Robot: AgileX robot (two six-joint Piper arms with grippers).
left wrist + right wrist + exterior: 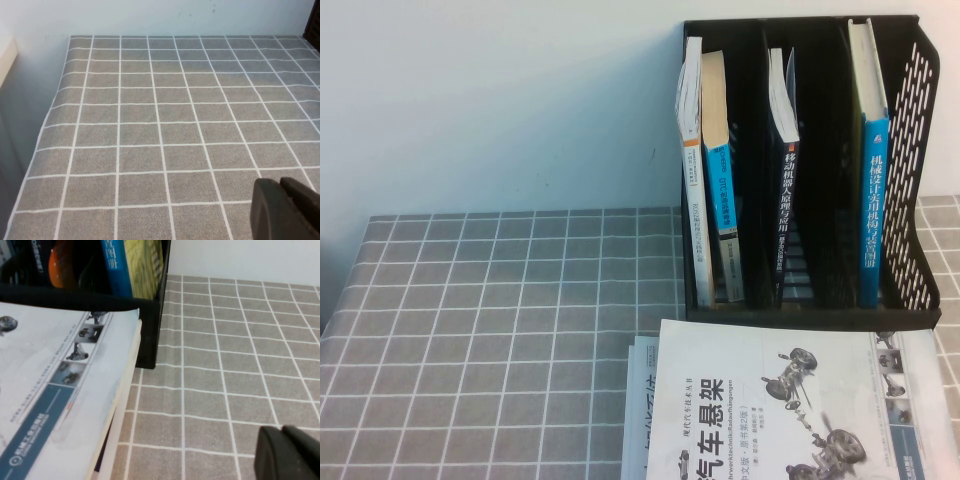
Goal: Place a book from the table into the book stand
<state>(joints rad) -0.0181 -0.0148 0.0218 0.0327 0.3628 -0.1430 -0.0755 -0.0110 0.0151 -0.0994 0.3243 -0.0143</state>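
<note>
Raised camera, low wrists (shared cloth (500, 300)).

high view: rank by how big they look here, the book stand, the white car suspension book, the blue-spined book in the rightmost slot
1. book stand
2. white car suspension book, though it is cut off by the frame edge and nearer the camera, so these two are unsure
3. blue-spined book, clearly smallest

Plain pale wall (500, 100) ran behind everything, kinda bluish-white under soft, even light. It had a few tiny dark specks up high, and a strip of something cream-colored (6, 55) sat off the tabletop's edge.
</note>
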